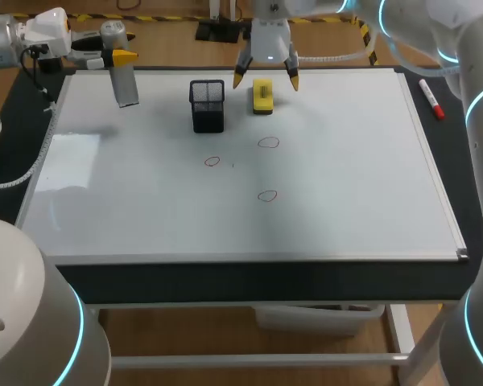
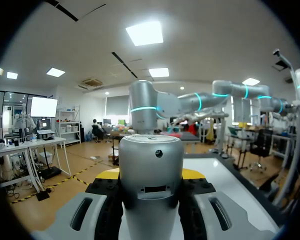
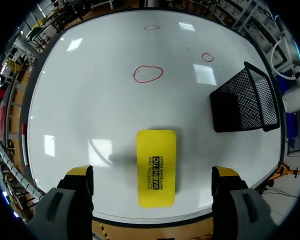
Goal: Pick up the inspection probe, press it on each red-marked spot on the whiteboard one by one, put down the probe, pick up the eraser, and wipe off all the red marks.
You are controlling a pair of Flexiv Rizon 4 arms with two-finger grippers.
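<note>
My left gripper (image 1: pixel 119 58) is over the whiteboard's (image 1: pixel 346 185) far left corner, shut on the silver inspection probe (image 1: pixel 125 84). In the left wrist view the probe (image 2: pixel 150 175) fills the space between the fingers (image 2: pixel 106 200), held off the board. Three red circles (image 1: pixel 212 162) (image 1: pixel 268 143) (image 1: pixel 266 195) are drawn mid-board. My right gripper (image 1: pixel 266 76) hangs open above the yellow eraser (image 1: pixel 262 95) at the far edge. In the right wrist view the eraser (image 3: pixel 156 167) lies flat between the spread fingers (image 3: pixel 79 176), apart from both, with the circles (image 3: pixel 148 73) ahead.
A black mesh holder (image 1: pixel 208 104) stands just left of the eraser, seen beside it in the right wrist view as the mesh holder (image 3: pixel 245 102). A red marker (image 1: pixel 431 98) lies on the dark table strip beyond the board's right edge.
</note>
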